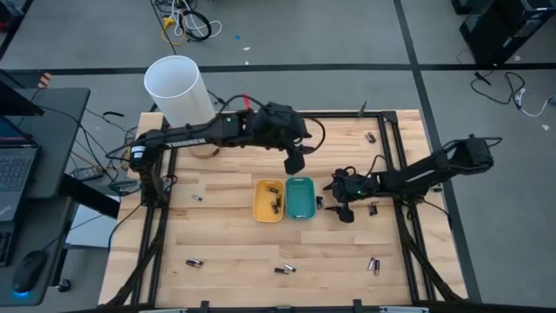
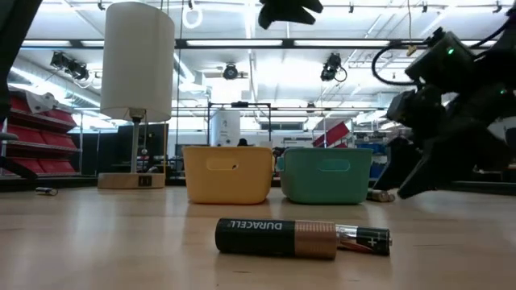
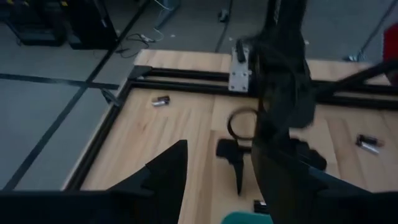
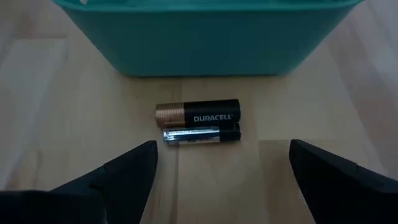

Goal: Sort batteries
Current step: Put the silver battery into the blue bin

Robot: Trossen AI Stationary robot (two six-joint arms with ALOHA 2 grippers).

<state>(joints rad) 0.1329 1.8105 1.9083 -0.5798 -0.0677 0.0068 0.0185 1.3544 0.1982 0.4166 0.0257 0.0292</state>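
Note:
Two batteries lie side by side on the table just right of the teal tray [image 4: 205,37]: a black-and-copper cell [image 4: 198,116] and a slimmer silvery-and-black cell [image 4: 200,135]. My right gripper [image 4: 224,180] is open and low at the table, with its fingers on either side of the pair and short of it, touching nothing; it also shows in the high view [image 1: 336,207]. My left gripper [image 1: 294,162] is open and empty, high above the far ends of the yellow tray [image 1: 268,200] and the teal tray [image 1: 300,198]. Several batteries lie in the yellow tray.
Loose batteries lie scattered: far right [image 1: 371,136], left [image 1: 196,197], and near the front edge [image 1: 193,262], [image 1: 285,269], [image 1: 374,264]. A white lamp [image 1: 178,87] stands at the far left. A black frame [image 1: 395,156] borders the table.

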